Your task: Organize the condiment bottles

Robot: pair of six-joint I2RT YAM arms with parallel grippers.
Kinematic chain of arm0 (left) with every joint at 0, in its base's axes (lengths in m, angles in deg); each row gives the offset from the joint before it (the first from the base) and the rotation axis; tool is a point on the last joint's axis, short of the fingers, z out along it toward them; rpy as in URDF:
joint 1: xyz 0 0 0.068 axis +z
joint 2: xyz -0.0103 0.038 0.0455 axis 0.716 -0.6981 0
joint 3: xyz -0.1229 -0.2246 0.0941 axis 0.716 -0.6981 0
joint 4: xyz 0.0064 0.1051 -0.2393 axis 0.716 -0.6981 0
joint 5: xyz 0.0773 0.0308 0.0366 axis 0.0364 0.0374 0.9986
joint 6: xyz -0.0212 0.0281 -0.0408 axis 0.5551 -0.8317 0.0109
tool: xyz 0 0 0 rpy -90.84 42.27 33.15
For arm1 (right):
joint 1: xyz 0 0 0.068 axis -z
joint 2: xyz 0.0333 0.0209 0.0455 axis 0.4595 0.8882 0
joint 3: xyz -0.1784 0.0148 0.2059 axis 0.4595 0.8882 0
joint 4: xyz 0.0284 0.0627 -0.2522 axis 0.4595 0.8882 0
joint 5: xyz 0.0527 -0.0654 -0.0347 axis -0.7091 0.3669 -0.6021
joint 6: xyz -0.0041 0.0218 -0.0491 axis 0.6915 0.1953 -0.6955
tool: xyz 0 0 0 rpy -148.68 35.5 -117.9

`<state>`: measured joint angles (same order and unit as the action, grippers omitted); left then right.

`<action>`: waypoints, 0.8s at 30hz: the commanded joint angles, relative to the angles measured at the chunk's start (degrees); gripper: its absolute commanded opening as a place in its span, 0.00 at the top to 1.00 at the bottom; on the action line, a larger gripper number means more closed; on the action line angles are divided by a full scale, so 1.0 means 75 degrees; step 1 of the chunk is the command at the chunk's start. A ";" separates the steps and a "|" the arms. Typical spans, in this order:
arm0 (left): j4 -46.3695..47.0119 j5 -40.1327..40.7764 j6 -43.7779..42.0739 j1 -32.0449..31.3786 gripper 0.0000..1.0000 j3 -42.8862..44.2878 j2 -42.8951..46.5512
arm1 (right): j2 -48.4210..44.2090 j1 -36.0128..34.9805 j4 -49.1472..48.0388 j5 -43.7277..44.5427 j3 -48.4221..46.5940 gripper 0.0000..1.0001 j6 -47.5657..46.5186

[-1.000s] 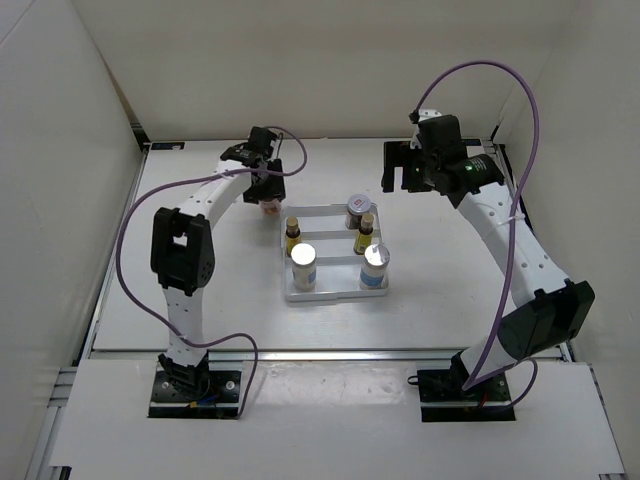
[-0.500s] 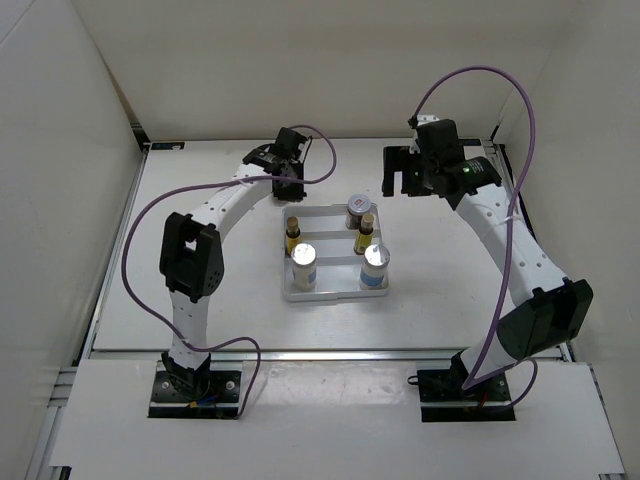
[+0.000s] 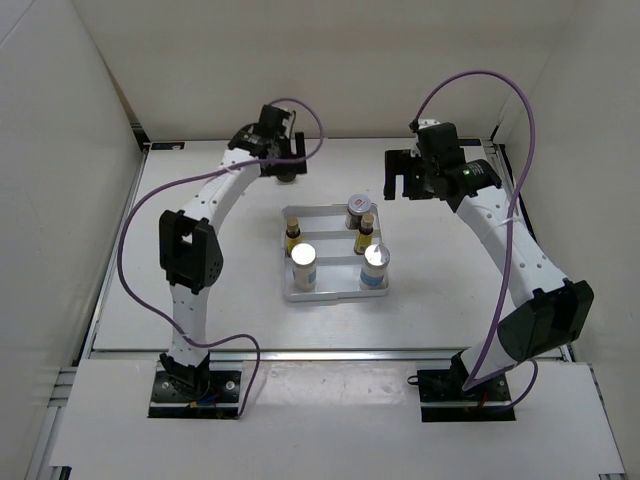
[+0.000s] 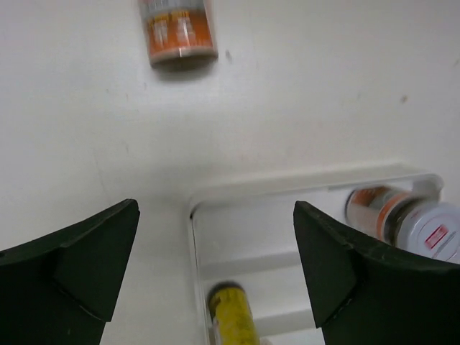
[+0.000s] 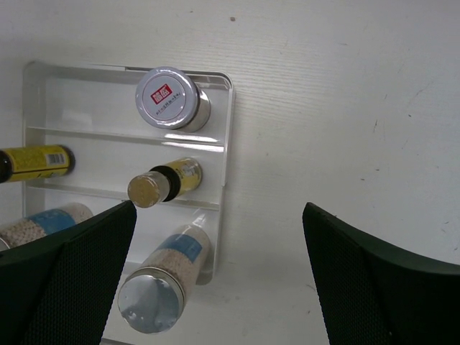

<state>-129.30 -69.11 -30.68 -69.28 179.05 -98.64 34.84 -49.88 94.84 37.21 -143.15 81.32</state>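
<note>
Two white bottles (image 5: 176, 266) (image 5: 43, 219), two yellow bottles (image 5: 36, 162) (image 5: 180, 176), two jars (image 5: 169, 97) (image 4: 178, 29), one outside tray (image 5: 227, 129); left tool (image 4: 215, 208), right tool (image 5: 219, 208) open.

The left arm (image 3: 205, 205) rises from its base at the near left, folds at a dark elbow (image 3: 187, 250) and stretches away and slightly rightward to the far side. At its end the left gripper (image 3: 285, 168) points downward, jaws spread wide; its two dark fingers (image 4: 79, 266) sit at opposite lower corners of the left wrist view. The right arm (image 3: 510, 240) climbs from its base at the near right, bends at its own dark elbow (image 3: 545, 320) and reaches away and leftward. The right gripper (image 3: 400, 180) hangs tilted downward, fully spread, its fingers (image 5: 374, 273) far apart. The two grippers are well apart.
</note>
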 commanded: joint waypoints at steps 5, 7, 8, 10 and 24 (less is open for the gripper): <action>-0.0336 -0.1918 -0.0541 0.1381 0.01 0.4410 -0.2518 | -0.0228 0.0097 -0.0164 0.0027 0.0175 0.00 -0.0110; -0.0162 -0.2025 -0.0541 0.1557 0.01 0.4676 -0.2965 | -0.0147 0.0097 -0.0164 -0.0055 0.0175 0.00 -0.0110; -0.0033 -0.2025 -0.0413 0.1558 0.01 0.4676 -0.2966 | -0.0146 0.0167 -0.0164 -0.0124 0.0257 0.00 -0.0110; 0.0155 -0.2143 -0.0318 0.1640 0.01 0.4815 -0.3338 | -0.0041 0.0167 -0.0164 -0.0206 0.0257 0.00 -0.0110; 0.2253 -0.2143 0.0782 0.1417 0.01 0.5075 -0.4266 | 0.0897 0.0448 0.0000 -0.0371 0.0011 0.00 -0.0333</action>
<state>-118.44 -84.24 -27.65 -58.57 214.48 -131.62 41.64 -47.15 94.95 35.03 -141.55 79.77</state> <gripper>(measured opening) 0.990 0.995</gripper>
